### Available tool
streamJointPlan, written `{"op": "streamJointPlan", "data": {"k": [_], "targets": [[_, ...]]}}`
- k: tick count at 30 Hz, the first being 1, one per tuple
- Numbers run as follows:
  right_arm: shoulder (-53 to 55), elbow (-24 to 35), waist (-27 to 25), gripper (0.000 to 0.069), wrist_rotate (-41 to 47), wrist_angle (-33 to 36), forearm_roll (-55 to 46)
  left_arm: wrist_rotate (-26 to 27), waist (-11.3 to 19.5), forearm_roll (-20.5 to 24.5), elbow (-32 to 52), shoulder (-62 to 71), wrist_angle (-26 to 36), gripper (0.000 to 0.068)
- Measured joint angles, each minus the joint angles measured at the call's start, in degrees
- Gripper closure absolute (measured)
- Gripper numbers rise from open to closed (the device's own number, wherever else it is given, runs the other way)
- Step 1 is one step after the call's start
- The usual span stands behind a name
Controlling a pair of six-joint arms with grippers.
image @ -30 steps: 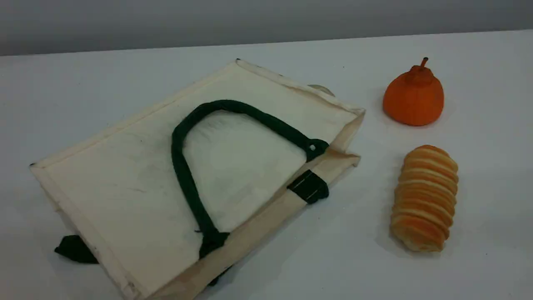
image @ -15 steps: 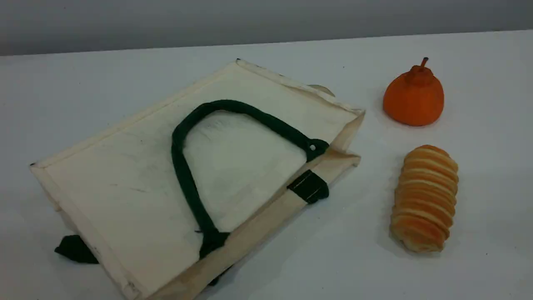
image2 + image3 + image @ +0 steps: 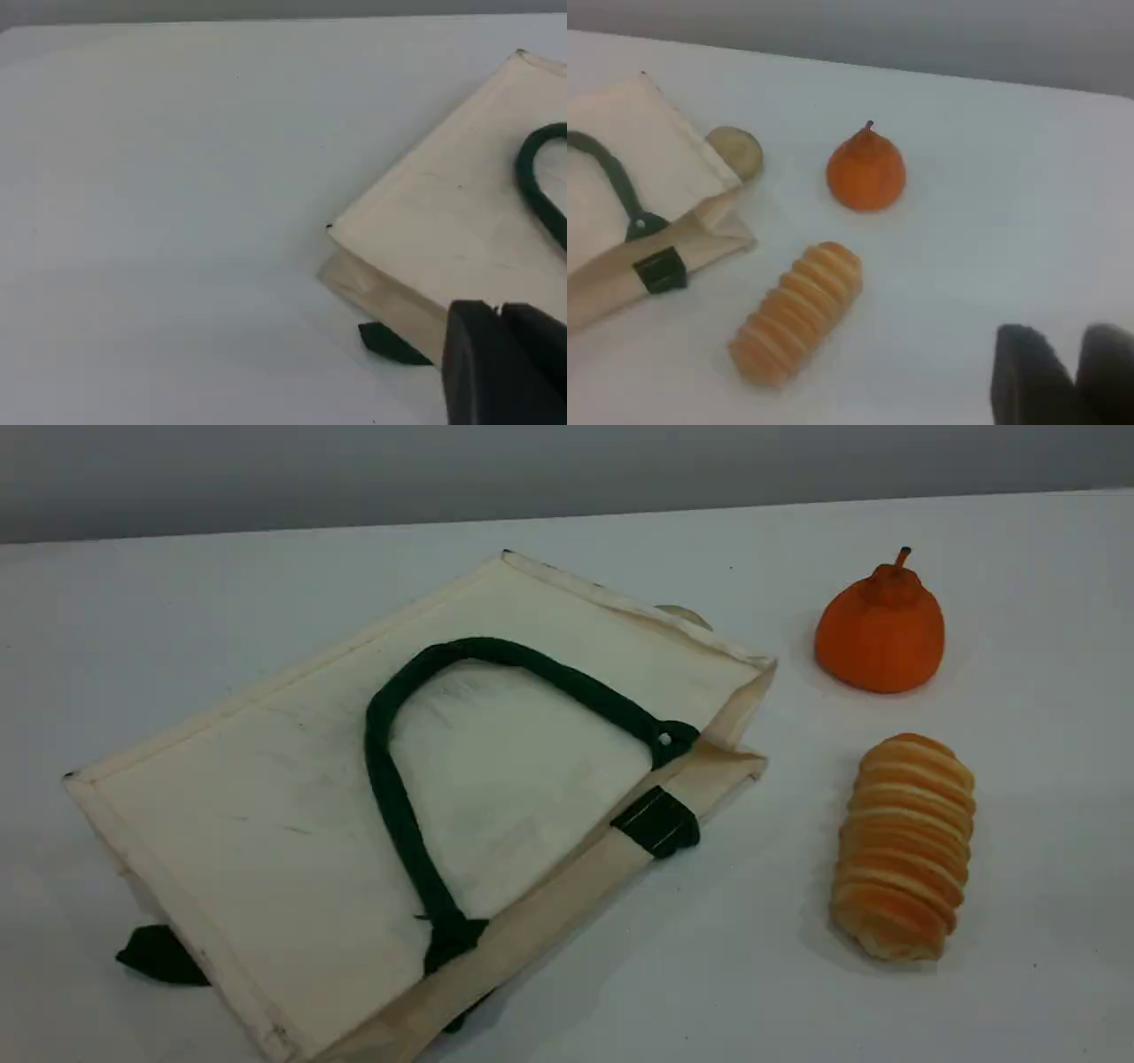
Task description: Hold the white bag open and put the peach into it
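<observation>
The white bag [image 3: 266, 806] lies flat on your table [image 3: 177, 602], with bare room between its mouth edge and the bread roll [image 3: 904, 846]; the right gripper [image 3: 1079, 372] is narrowly parted, and you cannot tell for the left gripper [image 3: 499, 350].

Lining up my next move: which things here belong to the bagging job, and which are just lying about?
Job: bag, peach.
Lying about: bread roll, beige ball.

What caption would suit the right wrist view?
White bag lying flat beside a beige ball, peach and bread roll.
</observation>
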Motion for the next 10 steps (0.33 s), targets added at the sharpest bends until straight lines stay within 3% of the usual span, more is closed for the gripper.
{"op": "streamJointPlan", "data": {"k": [10], "targets": [[0.0, 0.0, 0.0, 0.0568, 0.1, 0.0, 0.0, 0.0, 0.0, 0.0, 0.0, 0.0, 0.0, 0.0587]]}}
